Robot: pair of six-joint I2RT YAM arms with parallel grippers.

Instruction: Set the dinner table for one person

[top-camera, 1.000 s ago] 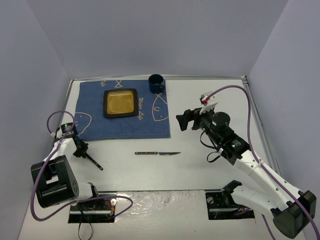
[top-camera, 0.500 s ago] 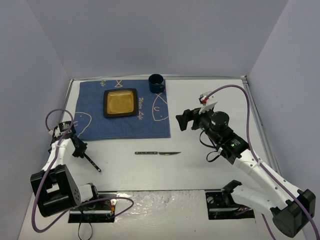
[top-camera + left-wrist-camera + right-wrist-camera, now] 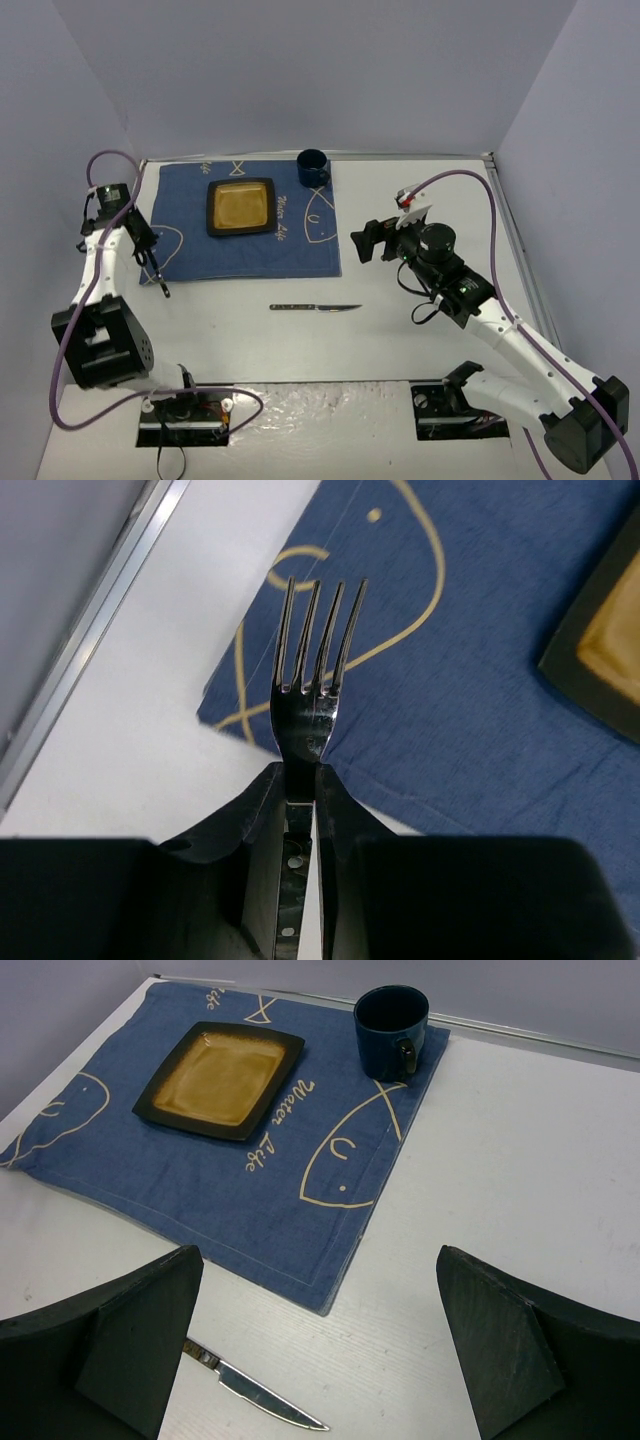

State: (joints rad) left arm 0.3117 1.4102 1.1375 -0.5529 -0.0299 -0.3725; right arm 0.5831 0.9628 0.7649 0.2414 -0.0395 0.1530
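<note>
Holding the fork point(image 3: 312, 670) by its handle w/ jaws shut tight, that's the L gripper point(image 3: 300, 780). Which step? (A)

Cutlery, I'd say. The tines sit over the near-left corner of the cloth point(image 3: 290, 250), fork not yet down. (B)

Next move? (A)

Prob. lower it flat beside the plate point(image 3: 241, 206), on its left, then let go. Needs care that it's fully down before release. (B)

R side? (A)

The R gripper point(image 3: 320, 1330) is wide open w/ nothing in it, above bare dinner table point(image 3: 430, 190) right of the cloth. The knife point(image 3: 315, 307) lies just in front of the cloth's near edge, untouched, so likely its job. (B)

Count, near to far? (A)

1 knife, 1 fork, 1 cloth, 1 plate on it, 1 mug point(image 3: 313, 167) at the cloth's far-right corner. All but the fork on the table, which fills the view. (B)
</note>
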